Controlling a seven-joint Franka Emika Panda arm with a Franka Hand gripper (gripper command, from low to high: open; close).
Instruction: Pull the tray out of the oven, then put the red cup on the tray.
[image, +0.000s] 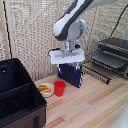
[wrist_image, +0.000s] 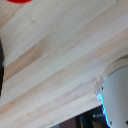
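The red cup stands upright on the wooden table, beside a white bowl. In the wrist view only the red cup's rim shows at the frame's edge. The dark oven sits at the exterior view's right with its front open. The tray, a rack of thin bars, sticks forward out of it. My gripper hangs above the table, higher than the cup and slightly toward the oven. Its fingers are wide open in front of the dark board. Nothing is seen held.
A white bowl with yellow food sits next to the cup. A large black fabric case fills the exterior view's left. An upright dark blue board stands behind the gripper. Woven screens close the back.
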